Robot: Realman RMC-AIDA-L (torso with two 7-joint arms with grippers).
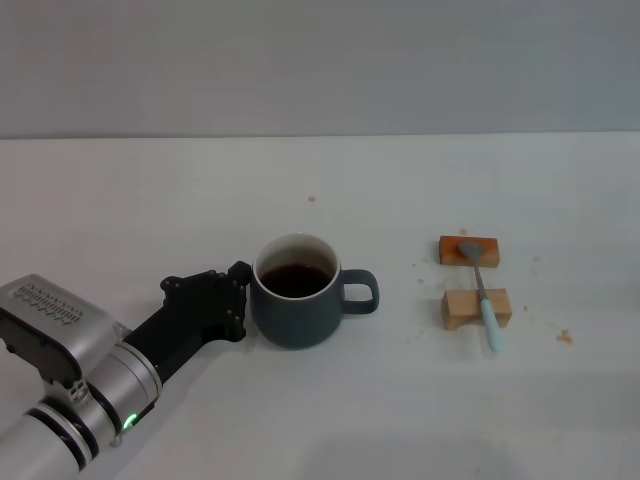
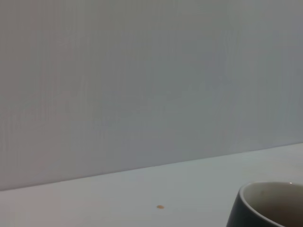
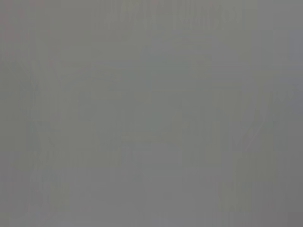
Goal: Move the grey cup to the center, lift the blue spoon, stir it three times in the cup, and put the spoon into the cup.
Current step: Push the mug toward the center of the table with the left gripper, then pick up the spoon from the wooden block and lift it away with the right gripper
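The grey cup (image 1: 296, 305) stands left of the table's middle, holding dark liquid, with its handle (image 1: 361, 292) pointing right. My left gripper (image 1: 241, 300) is low on the table right against the cup's left wall, shut, with nothing held. The left wrist view shows only the cup's rim (image 2: 265, 203). The blue spoon (image 1: 482, 295) lies to the right across two small wooden blocks, its metal bowl on the far block and its pale blue handle toward me. My right gripper is out of view.
An orange-brown block (image 1: 468, 250) and a paler wooden block (image 1: 476, 308) carry the spoon. Small crumbs lie on the white table (image 1: 311, 199), (image 1: 565, 337). A grey wall rises behind the table's far edge.
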